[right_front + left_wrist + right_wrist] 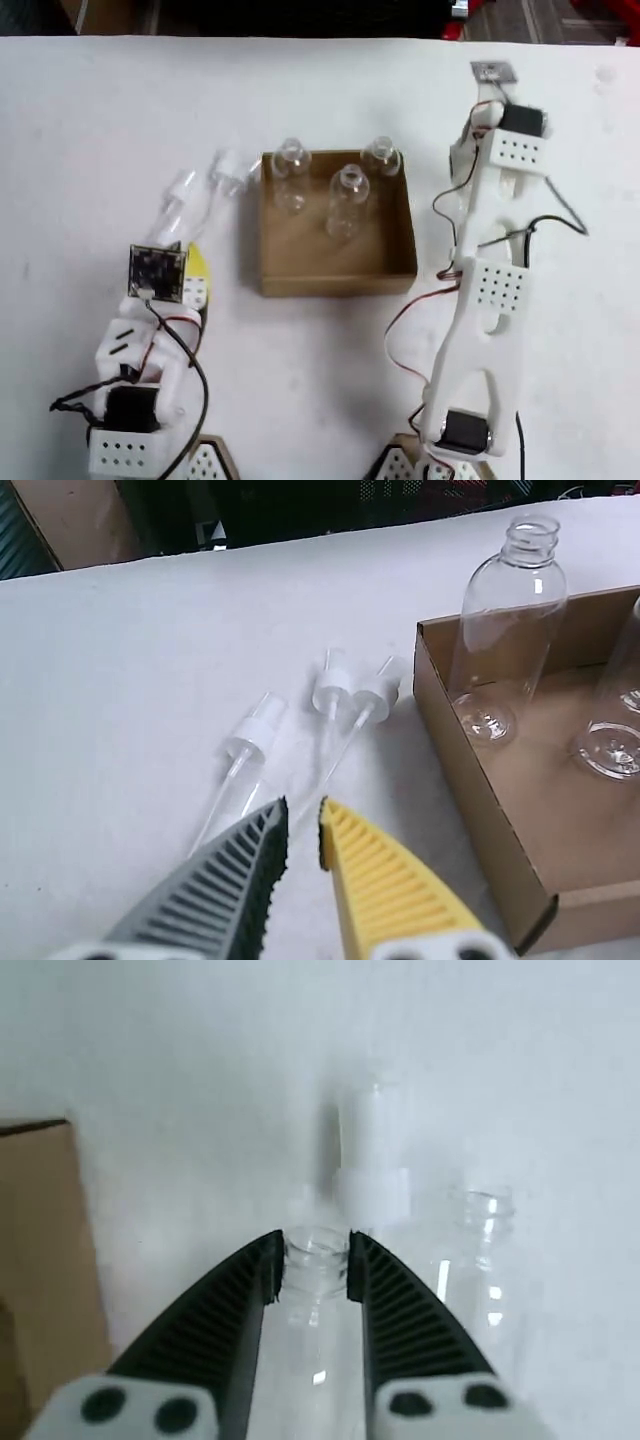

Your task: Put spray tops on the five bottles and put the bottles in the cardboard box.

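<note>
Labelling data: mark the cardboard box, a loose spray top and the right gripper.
cardboard box (pixel 338 285), high view, front wall.
loose spray top (pixel 254 725), left wrist view, white head.
right gripper (pixel 316 1260), right wrist view, midway between fingertips.

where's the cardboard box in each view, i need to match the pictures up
High view: cardboard box mid-table, between the two arms, bottles standing in it.
Left wrist view: past the yellow finger, next to the spray tops; box.
Right wrist view: a brown strip at the frame edge, beside the right end effector gripping a bottle.
Shared landmark: the white table under it.
</note>
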Motion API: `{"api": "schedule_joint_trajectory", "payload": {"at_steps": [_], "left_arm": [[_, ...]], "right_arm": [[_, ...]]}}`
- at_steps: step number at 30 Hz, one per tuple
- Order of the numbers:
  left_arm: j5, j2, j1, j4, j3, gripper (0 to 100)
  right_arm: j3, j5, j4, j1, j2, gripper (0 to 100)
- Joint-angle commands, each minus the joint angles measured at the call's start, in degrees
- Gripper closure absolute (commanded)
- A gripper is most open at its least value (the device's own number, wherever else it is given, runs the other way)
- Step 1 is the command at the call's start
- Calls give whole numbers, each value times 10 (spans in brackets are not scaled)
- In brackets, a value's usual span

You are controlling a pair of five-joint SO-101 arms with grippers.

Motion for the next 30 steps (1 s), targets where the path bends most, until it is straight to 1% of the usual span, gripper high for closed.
{"api": "schedule_joint_trajectory", "payload": {"at_steps": [1,5,9,13,19,30], "left_arm": [[-5,-5,6,-12,-1,938],[-5,-5,6,-12,-1,938],[-5,-5,6,-11,-1,938],[-5,-5,6,-10,-1,938],[-5,-5,6,-9,-1,938],[-5,-5,6,-9,-1,938]], "right_arm": [[4,4,18,4,-131,983],[91,4,18,-7,-262,983],[222,0,17,-13,-417,983],[345,0,16,-34,-560,983],[497,-1,6,-101,-728,983],[700,-4,-106,-222,-946,983]]}}
